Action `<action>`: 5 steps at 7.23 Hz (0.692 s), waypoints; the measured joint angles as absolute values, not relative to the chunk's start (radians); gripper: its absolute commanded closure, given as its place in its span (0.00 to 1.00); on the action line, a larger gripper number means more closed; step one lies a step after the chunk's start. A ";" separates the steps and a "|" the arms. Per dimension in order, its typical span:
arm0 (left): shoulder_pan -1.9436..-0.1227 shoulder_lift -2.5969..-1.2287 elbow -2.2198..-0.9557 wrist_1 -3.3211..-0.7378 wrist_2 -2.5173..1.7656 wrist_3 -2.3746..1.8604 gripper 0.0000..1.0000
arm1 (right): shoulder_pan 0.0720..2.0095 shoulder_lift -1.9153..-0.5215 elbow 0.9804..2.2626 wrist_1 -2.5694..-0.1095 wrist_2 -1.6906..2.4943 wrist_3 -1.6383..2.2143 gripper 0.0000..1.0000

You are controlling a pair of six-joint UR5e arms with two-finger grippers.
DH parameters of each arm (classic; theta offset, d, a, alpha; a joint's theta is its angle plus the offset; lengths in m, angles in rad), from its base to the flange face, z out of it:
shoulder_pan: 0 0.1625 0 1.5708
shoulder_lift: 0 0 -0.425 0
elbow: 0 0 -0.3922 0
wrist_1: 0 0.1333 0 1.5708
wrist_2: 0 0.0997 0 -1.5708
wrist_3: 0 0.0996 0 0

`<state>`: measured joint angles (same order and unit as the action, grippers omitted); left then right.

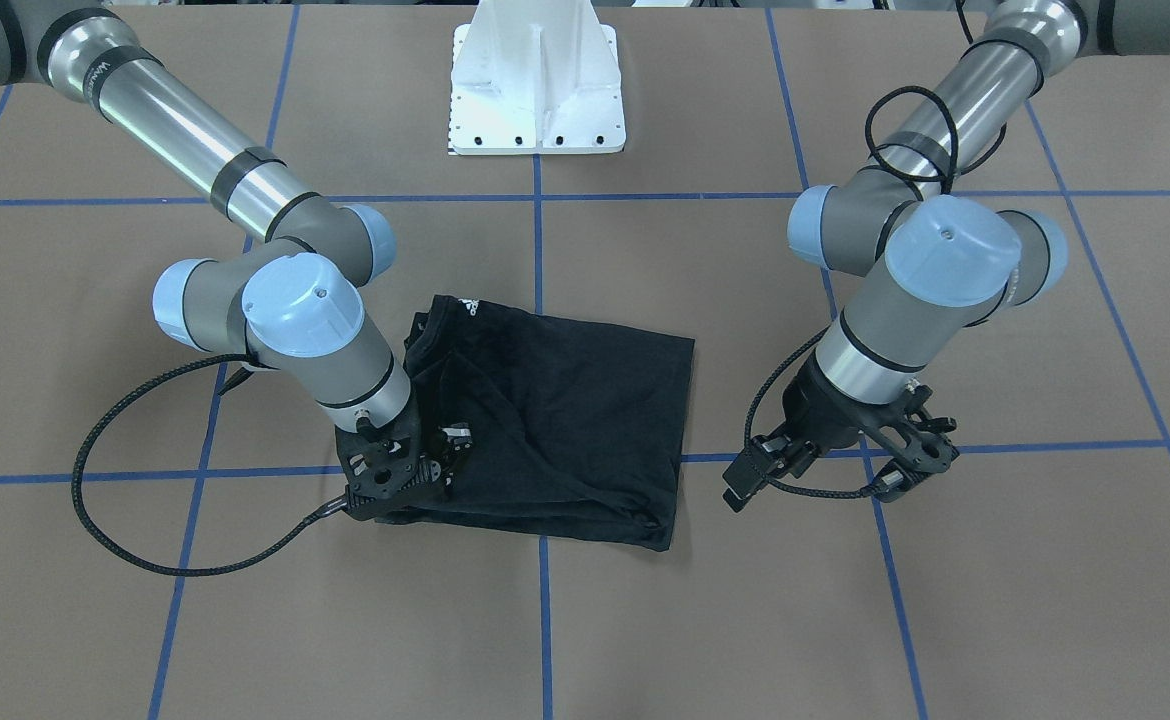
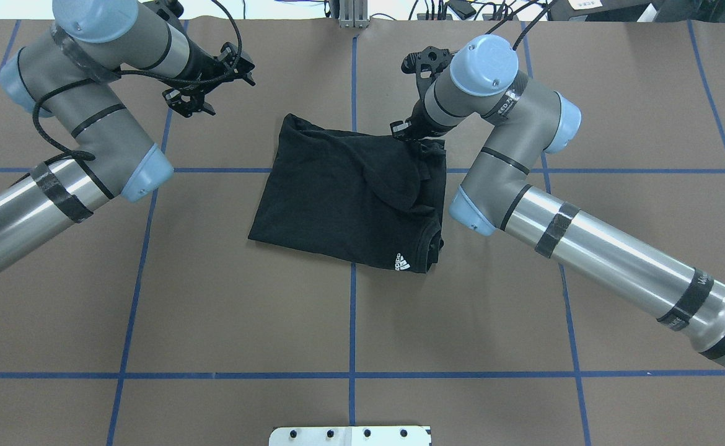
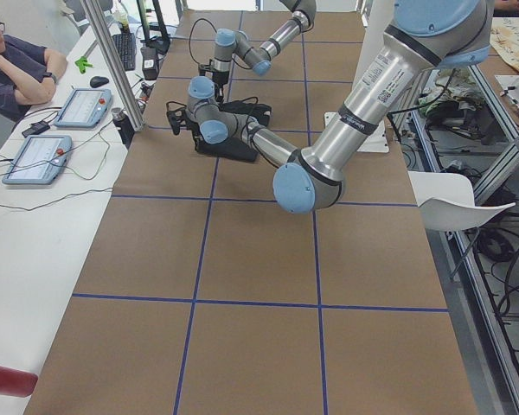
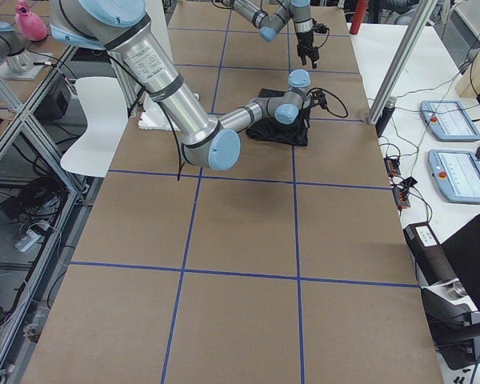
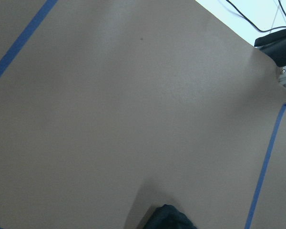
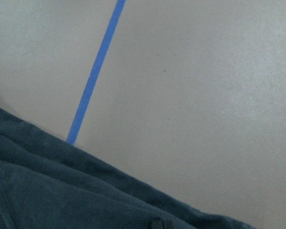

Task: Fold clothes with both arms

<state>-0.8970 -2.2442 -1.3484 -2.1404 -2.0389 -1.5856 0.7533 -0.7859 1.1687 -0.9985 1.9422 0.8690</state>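
Note:
The black T-shirt lies folded into a rough rectangle at mid-table, with its small white collar logo facing up. The chest graphic is hidden. My right gripper is down on the shirt's far corner, where the cloth bunches. Its jaws are shut on the fabric. Its wrist view shows only the shirt's edge on the brown surface. My left gripper hangs open and empty above bare table, well clear of the shirt.
The white base pedestal stands at the robot's side of the table. Blue tape lines grid the brown surface. A person sits at a side bench with control tablets.

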 measured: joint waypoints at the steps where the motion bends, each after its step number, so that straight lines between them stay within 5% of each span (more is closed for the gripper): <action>1: -0.897 -2.245 -1.348 -2.140 -2.039 -1.586 0.00 | 0.765 -0.784 1.167 -1.002 1.929 0.869 1.00; 3: -0.896 -2.246 -1.348 -2.140 -2.039 -1.586 0.00 | 0.778 -0.784 1.164 -1.005 1.886 0.841 1.00; 4: -0.895 -2.246 -1.347 -2.140 -2.039 -1.586 0.00 | 0.786 -0.783 1.158 -1.006 1.876 0.807 0.69; 5: -0.895 -2.247 -1.347 -2.140 -2.039 -1.586 0.00 | 0.790 -0.783 1.151 -1.006 1.872 0.786 0.23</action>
<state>-0.8946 -2.2467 -1.3470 -2.1399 -2.0387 -1.5861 0.7896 -0.7828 1.1510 -1.0064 1.8721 0.7862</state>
